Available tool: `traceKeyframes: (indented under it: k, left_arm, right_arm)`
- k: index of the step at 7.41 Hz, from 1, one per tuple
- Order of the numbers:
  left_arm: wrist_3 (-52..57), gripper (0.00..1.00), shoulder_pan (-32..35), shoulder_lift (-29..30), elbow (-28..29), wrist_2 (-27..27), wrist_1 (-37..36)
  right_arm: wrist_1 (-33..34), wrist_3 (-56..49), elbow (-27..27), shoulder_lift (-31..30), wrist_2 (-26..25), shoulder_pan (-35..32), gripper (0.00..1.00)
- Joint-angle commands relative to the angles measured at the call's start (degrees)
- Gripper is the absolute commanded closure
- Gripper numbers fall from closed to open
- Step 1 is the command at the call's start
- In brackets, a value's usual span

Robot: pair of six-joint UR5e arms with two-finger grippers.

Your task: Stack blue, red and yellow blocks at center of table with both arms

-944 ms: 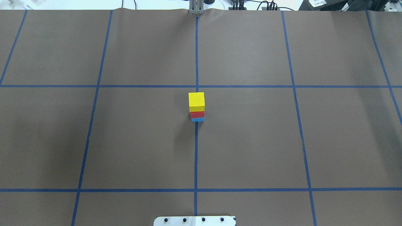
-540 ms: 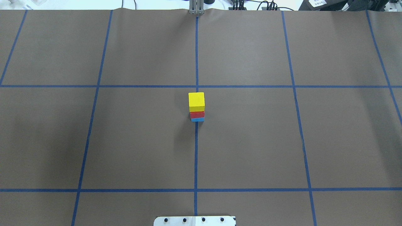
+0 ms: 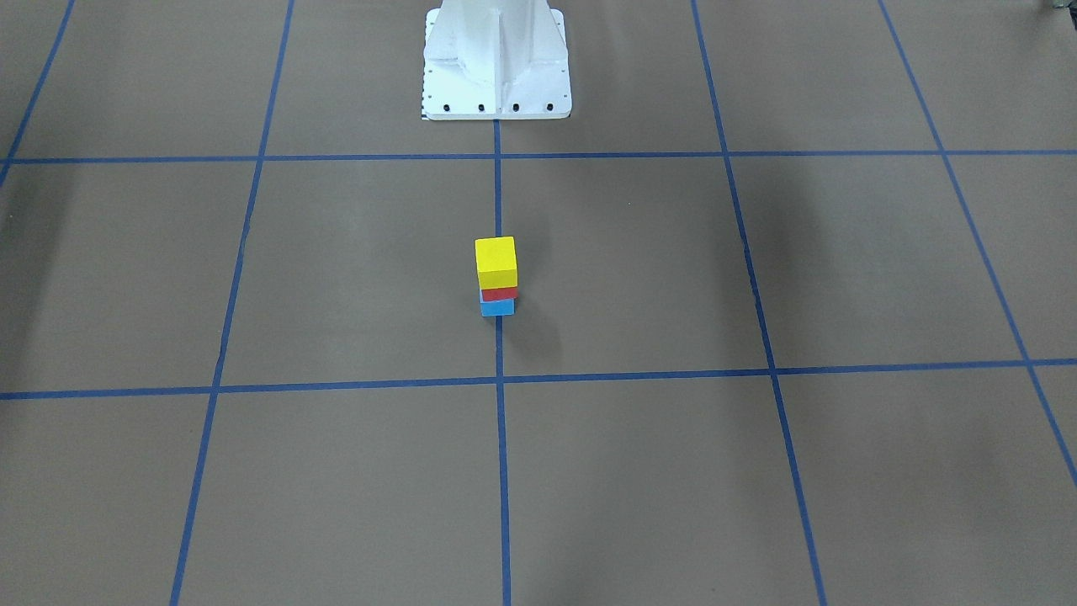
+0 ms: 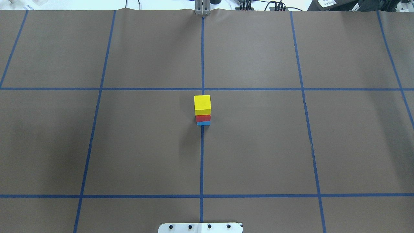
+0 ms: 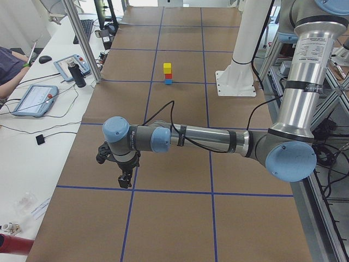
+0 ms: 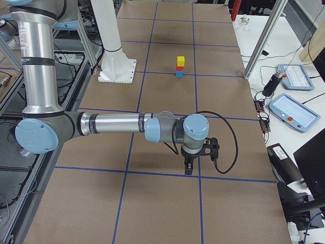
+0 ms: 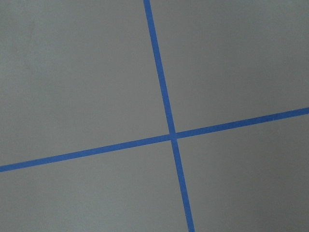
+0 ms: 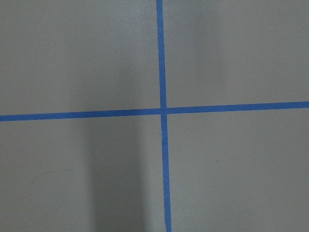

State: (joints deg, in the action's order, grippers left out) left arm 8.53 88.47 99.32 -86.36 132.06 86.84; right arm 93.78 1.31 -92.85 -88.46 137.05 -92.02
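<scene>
While blocks (image 4: pixel 202 110) stand stacked, grippers (image 5: pixel 125 182) (image 6: pixel 188 167) well apart (both)

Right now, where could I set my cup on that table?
The brown squares either side of the block stack, bordered by blue tape lines, are bare. Busier: the stack, the white base plate, and the table ends under the left tool and right tool.

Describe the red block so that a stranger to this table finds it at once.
Start at the white robot base and follow the blue tape line from it to the three-block stack. The red block is the middle one, under the yellow block and above the blue block.
</scene>
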Motion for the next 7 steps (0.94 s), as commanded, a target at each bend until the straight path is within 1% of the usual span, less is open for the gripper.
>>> traceKeyframes:
  k: [1,7]
  left_arm:
    - [0.0,0.00,0.0,-0.1,0.1,-0.1,0.0]
    - [0.0,0.00,0.0,0.2,0.8,-0.1,-0.1]
  right_arm:
    - [-0.1,0.1,0.0,0.0,-0.1,0.0,0.01]
    - [-0.1,0.1,0.0,0.0,-0.6,0.0,0.01]
